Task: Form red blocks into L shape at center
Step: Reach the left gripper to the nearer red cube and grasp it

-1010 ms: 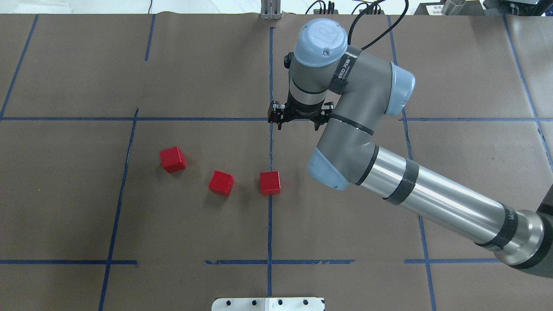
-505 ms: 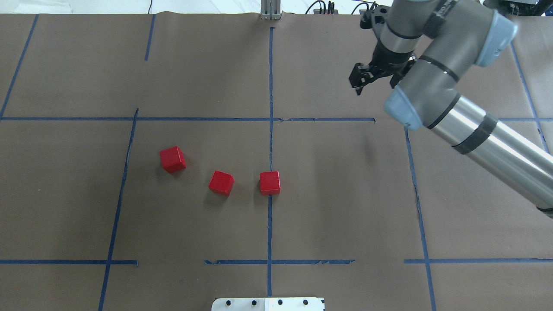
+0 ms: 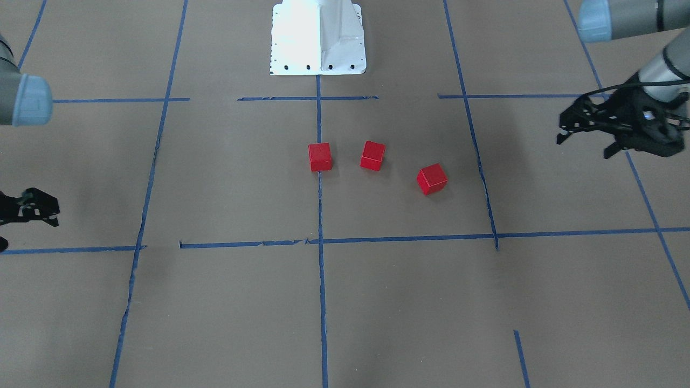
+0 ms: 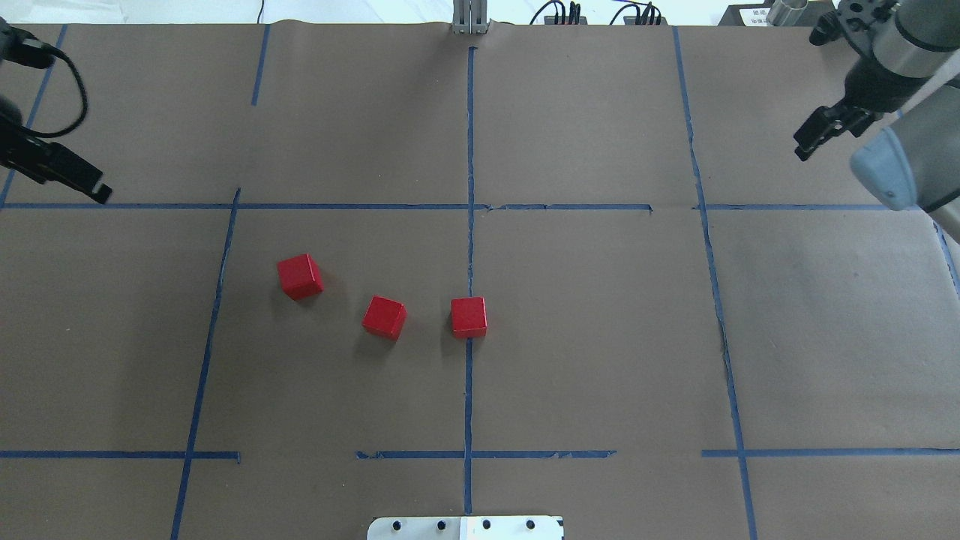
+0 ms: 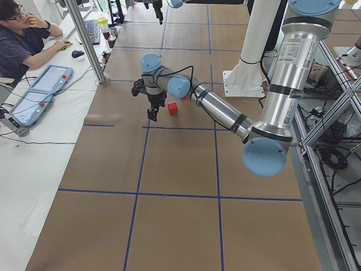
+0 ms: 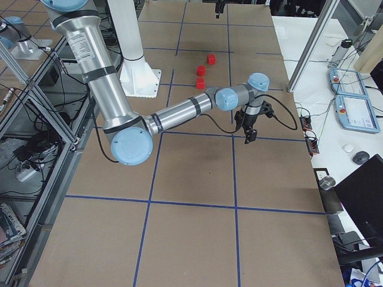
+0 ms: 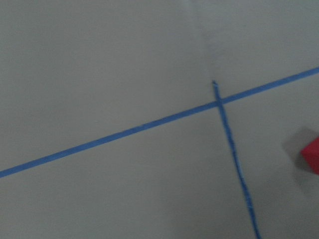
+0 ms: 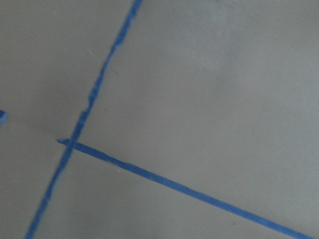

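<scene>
Three red blocks lie apart in a loose row on the brown paper: left [image 4: 300, 276], middle [image 4: 384, 317], and right [image 4: 469, 316], which sits on the long blue centre line [image 4: 469, 150]. In the front-facing view they show at the left [image 3: 320, 157], middle [image 3: 373, 155] and right [image 3: 432, 179]. My left gripper [image 4: 75, 180] hangs open and empty at the far left, well away from them; it also shows in the front-facing view [image 3: 585, 147]. My right gripper [image 4: 814, 139] is open and empty at the far back right. A red block's edge [image 7: 311, 155] shows in the left wrist view.
The white robot base plate [image 4: 465, 527] sits at the near middle edge. Blue tape lines split the paper into grid cells. Cables and a metal post [image 4: 470, 15] line the back edge. An operator [image 5: 22, 39] sits beyond the table's far side.
My right arm swung from above the centre line out to the back right corner, gripper still open. My left gripper came into view at the left edge. The blocks stayed put.
</scene>
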### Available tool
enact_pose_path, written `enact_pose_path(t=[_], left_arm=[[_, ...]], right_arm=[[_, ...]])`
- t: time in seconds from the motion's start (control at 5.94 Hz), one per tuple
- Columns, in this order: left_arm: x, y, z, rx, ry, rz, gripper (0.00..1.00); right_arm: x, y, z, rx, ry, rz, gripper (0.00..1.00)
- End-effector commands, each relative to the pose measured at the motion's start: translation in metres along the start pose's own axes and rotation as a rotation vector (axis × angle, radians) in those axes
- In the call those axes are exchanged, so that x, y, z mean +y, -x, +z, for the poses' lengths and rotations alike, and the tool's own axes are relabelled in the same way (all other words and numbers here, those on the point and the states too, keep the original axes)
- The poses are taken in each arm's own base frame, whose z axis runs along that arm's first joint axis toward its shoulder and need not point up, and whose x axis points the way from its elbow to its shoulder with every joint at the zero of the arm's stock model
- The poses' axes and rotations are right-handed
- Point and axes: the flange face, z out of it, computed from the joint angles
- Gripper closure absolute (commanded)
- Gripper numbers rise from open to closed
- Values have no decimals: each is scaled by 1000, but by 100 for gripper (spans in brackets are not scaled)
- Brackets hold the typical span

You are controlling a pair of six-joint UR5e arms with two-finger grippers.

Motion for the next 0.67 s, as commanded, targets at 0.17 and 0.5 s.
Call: enact_pose_path(t=[0.17, 0.5], left_arm=[[-4, -188, 69, -22, -1, -44, 0], [-10, -234, 96, -27, -4, -37, 0]], right_arm=[[229, -135, -15, -24, 3, 99, 1], [298, -172, -20, -44, -15, 132, 0]])
